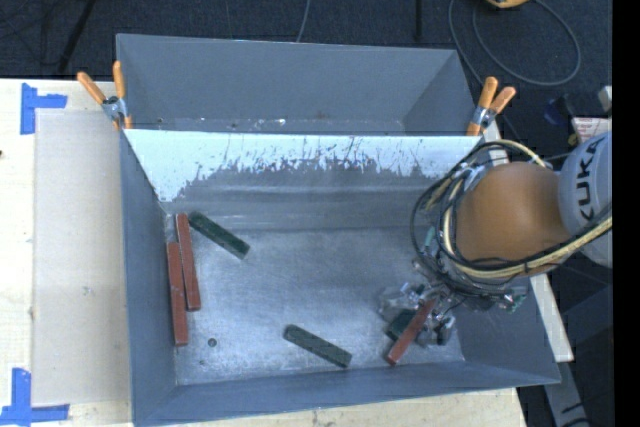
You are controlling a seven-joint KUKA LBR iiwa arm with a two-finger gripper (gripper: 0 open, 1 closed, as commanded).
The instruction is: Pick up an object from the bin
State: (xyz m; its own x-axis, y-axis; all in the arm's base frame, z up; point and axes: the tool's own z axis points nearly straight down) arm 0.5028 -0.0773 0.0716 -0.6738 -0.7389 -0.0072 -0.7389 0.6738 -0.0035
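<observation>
1. Grey metal bin fills mid-frame.
2. At lower right the gripper sits low over a slanted red-brown stick; whether it is wide or closed, I cannot tell.
3. Two red-brown strips lie along the left wall.

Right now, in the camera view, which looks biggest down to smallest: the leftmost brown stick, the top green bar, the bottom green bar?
1. leftmost brown stick
2. top green bar and bottom green bar: they look alike, so no ranking.
</observation>
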